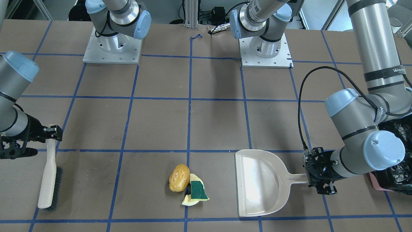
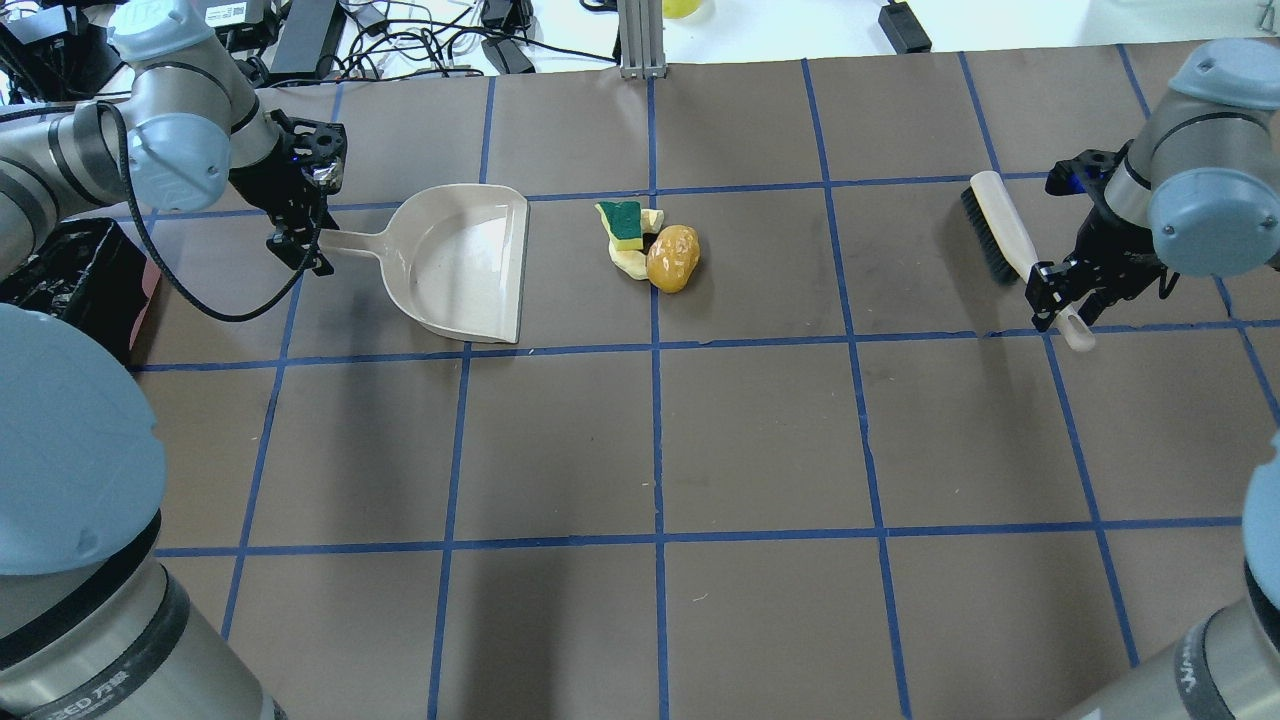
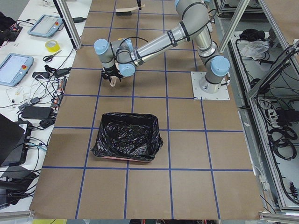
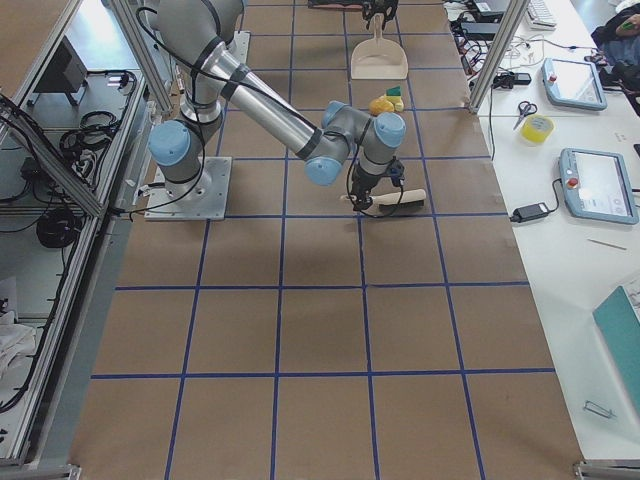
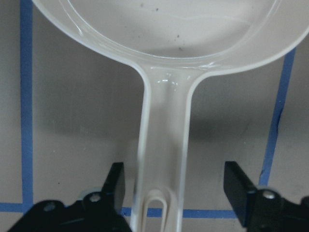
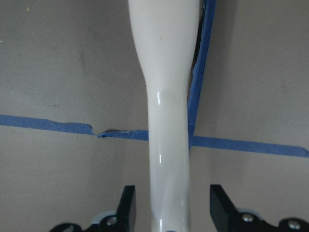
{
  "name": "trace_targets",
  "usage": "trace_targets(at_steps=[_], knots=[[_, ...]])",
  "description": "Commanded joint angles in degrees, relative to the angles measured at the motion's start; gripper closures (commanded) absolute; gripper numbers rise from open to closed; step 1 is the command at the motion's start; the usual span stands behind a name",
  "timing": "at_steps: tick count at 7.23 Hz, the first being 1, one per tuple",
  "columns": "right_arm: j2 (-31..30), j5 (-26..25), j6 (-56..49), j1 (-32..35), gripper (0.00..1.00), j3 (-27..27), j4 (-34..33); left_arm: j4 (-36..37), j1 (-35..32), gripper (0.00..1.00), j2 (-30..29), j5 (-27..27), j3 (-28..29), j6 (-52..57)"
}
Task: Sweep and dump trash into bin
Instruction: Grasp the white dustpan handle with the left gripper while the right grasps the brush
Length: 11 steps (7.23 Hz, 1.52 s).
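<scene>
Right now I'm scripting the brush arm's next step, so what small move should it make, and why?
Probably close the right end effector on the brush handle. In the right wrist view the handle lies between the fingers with gaps on both sides, so it does not look gripped yet. The trash pile lies unswept, apart from the dustpan.

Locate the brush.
In the overhead view the brush lies at far right, its handle between the fingers of the open right pincer, well right of the trash pile.
</scene>
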Motion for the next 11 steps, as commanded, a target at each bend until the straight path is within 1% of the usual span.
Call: trace_targets(at_steps=[1,2,3,4,6,7,8,9,11], knots=[[0.0,0.1,-0.1,0.0,0.78,-0.3,0.0,1.8,0.0,0.45,-0.1,0.0,-0.2,1.1],[-0.1,0.0,0.0,0.0,1.0,-0.3,0.0,2.0,-0.1,0.47,-0.2,0.1,-0.2,1.4],[-0.2,0.0,0.0,0.1,1.0,-0.3,0.0,2.0,-0.2,0.49,-0.2,0.5,-0.2,1.2],[-0.2,0.0,0.1,0.6,1.0,-0.5,0.1,2.0,-0.3,0.56,-0.2,2.6,-0.2,0.7],[-0.6,0.1,4.1,2.6,1.0,-2.7,0.9,2.0,-0.4,0.62,0.0,2.8,-0.1,0.7],[-0.8,0.6,7.0,5.2,1.0,-3.7,2.4,2.0,-0.5,0.7,0.0,3.4,-0.1,0.7],[-1.6,1.4,12.6,8.1,1.0,-4.5,3.9,2.0,-0.8,0.82,0.1,3.6,0.0,0.7],[-2.4,3.7,17.4,11.0,1.0,-4.6,5.5,2.0,-1.2,0.84,0.2,3.9,0.0,0.7],[-2.2,4.0,29.1,18.0,1.0,-4.6,5.0,2.0,-2.0,0.86,0.2,5.1,0.1,0.3]])
